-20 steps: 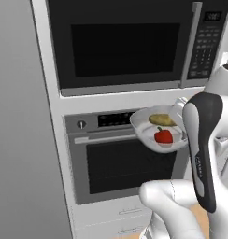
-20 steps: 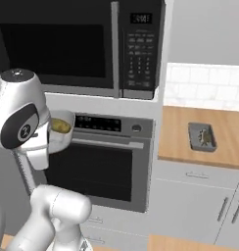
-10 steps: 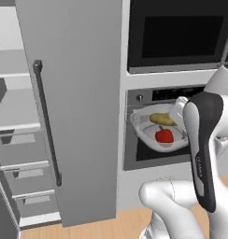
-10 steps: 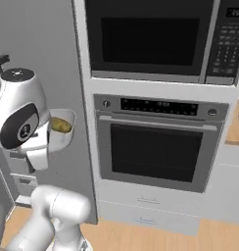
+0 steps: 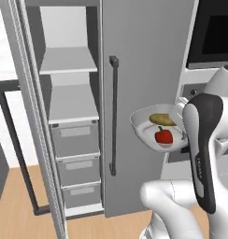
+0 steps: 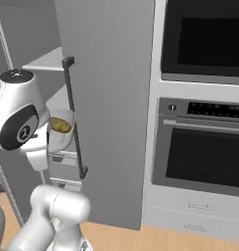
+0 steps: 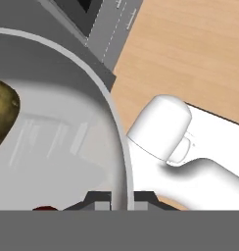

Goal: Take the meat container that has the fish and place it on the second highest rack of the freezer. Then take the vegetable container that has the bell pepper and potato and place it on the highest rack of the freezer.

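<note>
At the left of the left base view, the freezer [image 5: 69, 116] is seen with its door open, the highest rack [image 5: 68, 60] bare at upper left. Right of centre, the vegetable container [image 5: 146, 122] is held aloft before the closed door (potato [image 5: 162, 120] and bell pepper [image 5: 164, 136] inside). The tool [image 7: 119, 198] is clamped narrowly on the container's rim, at the bottom of the hand view.

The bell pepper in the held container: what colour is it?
Glossy red, with a dark green stem; the bell pepper shows best in the left base view.
</note>
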You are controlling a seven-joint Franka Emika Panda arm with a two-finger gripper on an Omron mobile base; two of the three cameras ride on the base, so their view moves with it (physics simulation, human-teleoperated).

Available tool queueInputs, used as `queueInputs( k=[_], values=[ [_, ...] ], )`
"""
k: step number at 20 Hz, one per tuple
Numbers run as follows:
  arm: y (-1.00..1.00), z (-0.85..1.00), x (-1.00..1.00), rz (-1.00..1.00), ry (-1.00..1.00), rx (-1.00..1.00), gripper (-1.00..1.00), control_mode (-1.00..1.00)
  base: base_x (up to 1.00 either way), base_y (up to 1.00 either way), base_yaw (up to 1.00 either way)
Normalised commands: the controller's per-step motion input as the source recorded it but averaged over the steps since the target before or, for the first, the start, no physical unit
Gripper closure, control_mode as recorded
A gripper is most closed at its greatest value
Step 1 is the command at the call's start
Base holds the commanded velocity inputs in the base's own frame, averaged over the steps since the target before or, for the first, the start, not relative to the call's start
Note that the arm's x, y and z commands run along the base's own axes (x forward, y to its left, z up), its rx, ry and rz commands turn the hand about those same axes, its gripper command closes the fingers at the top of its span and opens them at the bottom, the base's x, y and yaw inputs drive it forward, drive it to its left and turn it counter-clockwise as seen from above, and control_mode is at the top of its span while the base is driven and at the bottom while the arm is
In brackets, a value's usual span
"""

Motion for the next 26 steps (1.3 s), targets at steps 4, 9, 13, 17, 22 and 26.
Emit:
queueInputs(
  k=[4, 9, 13, 17, 22, 26],
  values=[
    [0.0, 0.0, 0.0, 0.0, 0.0, 0.0, 1.0, 1.0, 0.2, 0.86, 0.0],
    [0.0, 0.0, 0.0, 0.0, 0.0, 0.0, 1.0, 1.0, 0.54, 0.47, 0.0],
    [0.0, 0.0, 0.0, 0.0, 0.0, 0.0, 1.0, 1.0, 0.66, 0.12, 0.0],
    [0.0, 0.0, 0.0, 0.0, 0.0, 0.0, 1.0, 1.0, 0.38, 0.38, 0.0],
    [0.0, 0.0, 0.0, 0.0, 0.0, 0.0, 1.0, 1.0, 0.44, 0.49, 0.0],
    [0.13, 0.03, 0.14, 0.0, -0.02, 0.0, 1.0, -1.0, 0.23, 0.18, 0.0]
  ],
)
